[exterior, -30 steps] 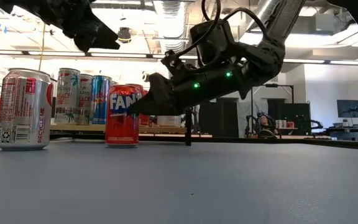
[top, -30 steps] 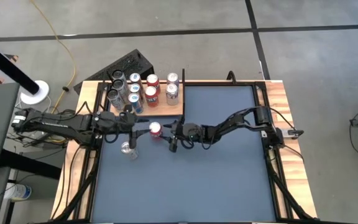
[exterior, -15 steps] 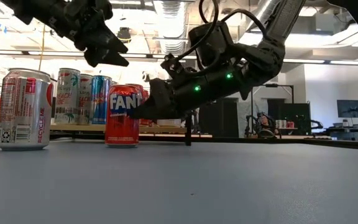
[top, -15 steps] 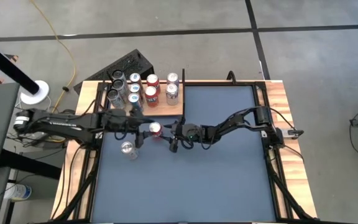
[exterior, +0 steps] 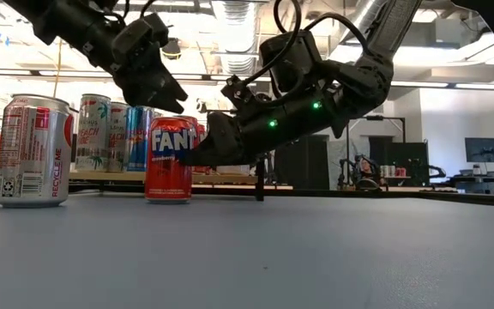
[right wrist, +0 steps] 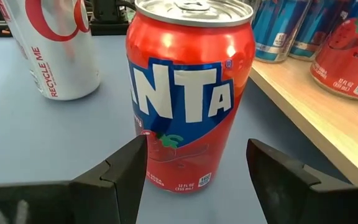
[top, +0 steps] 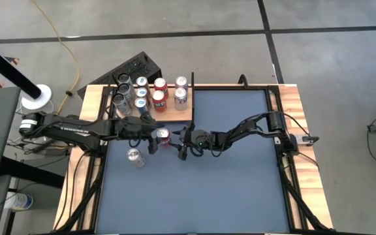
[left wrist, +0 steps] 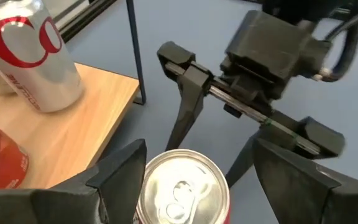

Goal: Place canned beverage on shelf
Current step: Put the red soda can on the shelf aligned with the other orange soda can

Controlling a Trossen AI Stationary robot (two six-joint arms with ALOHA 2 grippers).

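A red Fanta can (top: 164, 135) stands upright on the blue table, just off the near edge of the wooden shelf (top: 168, 118), which holds several cans. My left gripper (exterior: 170, 99) hovers open above the can's top (left wrist: 182, 186), a finger to either side, clear of it. My right gripper (right wrist: 196, 149) reaches in level from the table's right. It is open, with its fingers flanking the can's lower wall (right wrist: 191, 124). My left gripper touches nothing. My right gripper's fingers (right wrist: 123, 168) stand on either side of the Fanta can's lower wall, level, coming from the table's right. I cannot tell whether they touch it. The can stands upright on the table.
A silver can (top: 134, 155) stands alone on the table to the left of the red one, nearer the front edge. A thin black shelf post (exterior: 260, 176) rises just behind the grippers. Open blue tabletop lies toward the near and right edges.
My left gripper has come down and toward the table's right, from up beside the red can, on its left, to just over it, and its fingers stand wider apart. The right gripper and both cans on the table have kept still.
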